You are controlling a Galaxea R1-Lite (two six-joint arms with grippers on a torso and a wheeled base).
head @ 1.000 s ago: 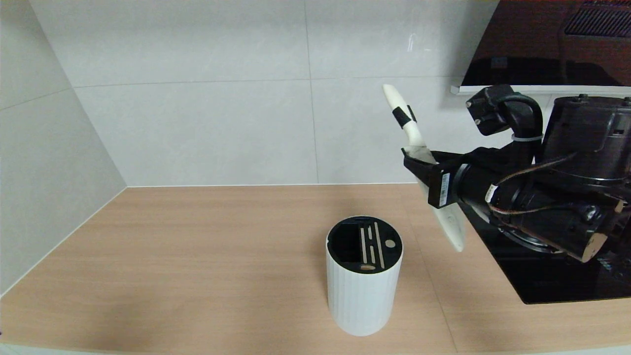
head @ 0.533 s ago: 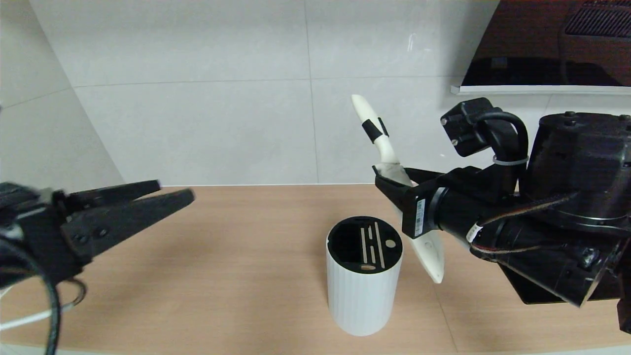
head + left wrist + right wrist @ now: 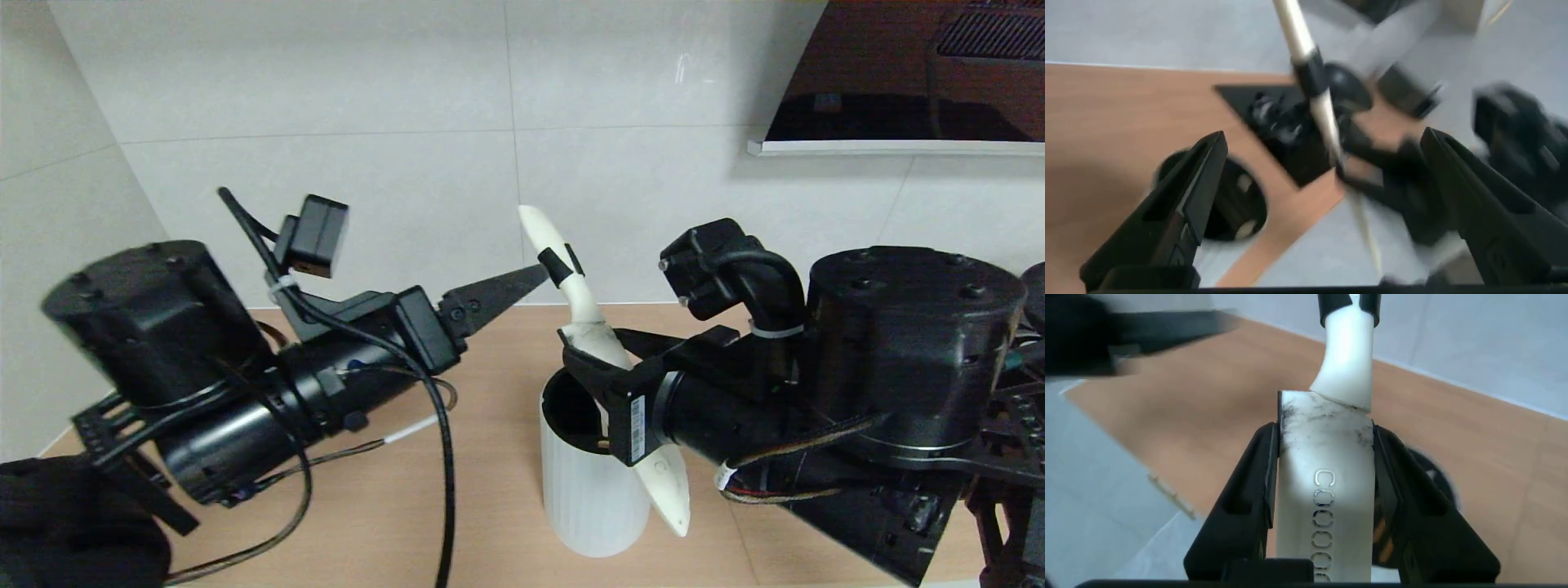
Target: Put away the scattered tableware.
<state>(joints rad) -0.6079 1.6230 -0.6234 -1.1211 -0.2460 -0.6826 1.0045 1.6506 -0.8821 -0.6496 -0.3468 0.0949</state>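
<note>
Right end effector (image 3: 600, 355) grips white utensil (image 3: 584, 310) above holder (image 3: 588, 490); left end effector (image 3: 1323, 147) gapes wide. Advise aligning blade with slot.

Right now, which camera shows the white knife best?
Head view: the white knife shows whole, handle tip to blade, held by the right gripper. The left wrist view catches a blurred handle; the right wrist view, just the gripped blade close up.

The knife (image 3: 581, 306) in the right gripper (image 3: 589, 359) is smooth cream plastic, scuffed dark at the grip, with a black band. Below the gripper, the ribbed white holder (image 3: 584, 490) stands on a matt wood-grain desk (image 3: 490, 490).
</note>
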